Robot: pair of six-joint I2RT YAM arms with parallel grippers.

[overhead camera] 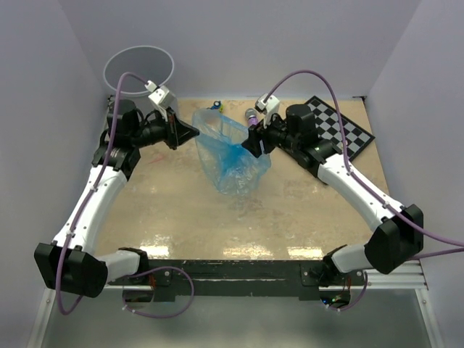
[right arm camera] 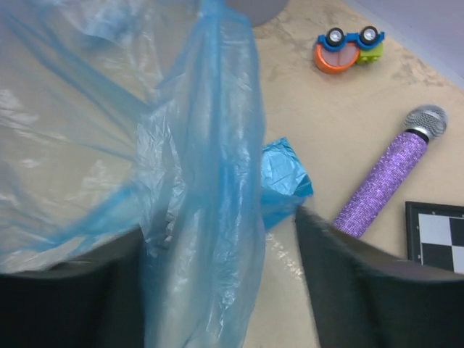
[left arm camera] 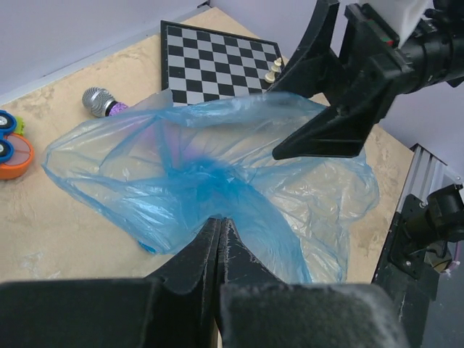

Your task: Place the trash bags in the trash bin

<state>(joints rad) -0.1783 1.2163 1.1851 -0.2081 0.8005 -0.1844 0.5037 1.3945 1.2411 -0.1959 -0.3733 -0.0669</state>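
Note:
A wide, floppy blue trash bag [overhead camera: 233, 156] hangs spread between my two grippers over the middle of the table. My left gripper [overhead camera: 193, 132] is shut on its left edge, and the left wrist view shows the jaws pinched together on the film [left arm camera: 220, 222]. My right gripper [overhead camera: 254, 142] is at the bag's right edge and open. In the right wrist view the film [right arm camera: 210, 181] hangs between its wide-apart fingers [right arm camera: 341, 283]. A small folded blue bag piece [right arm camera: 286, 172] lies on the table below. The round grey trash bin [overhead camera: 138, 69] stands at the far left corner, behind my left arm.
A purple glittery microphone [right arm camera: 384, 181] lies just right of the bag, also seen in the top view [overhead camera: 251, 114]. A chessboard [overhead camera: 341, 129] with small pieces lies at the far right. An orange and blue toy [right arm camera: 346, 48] sits near the back wall.

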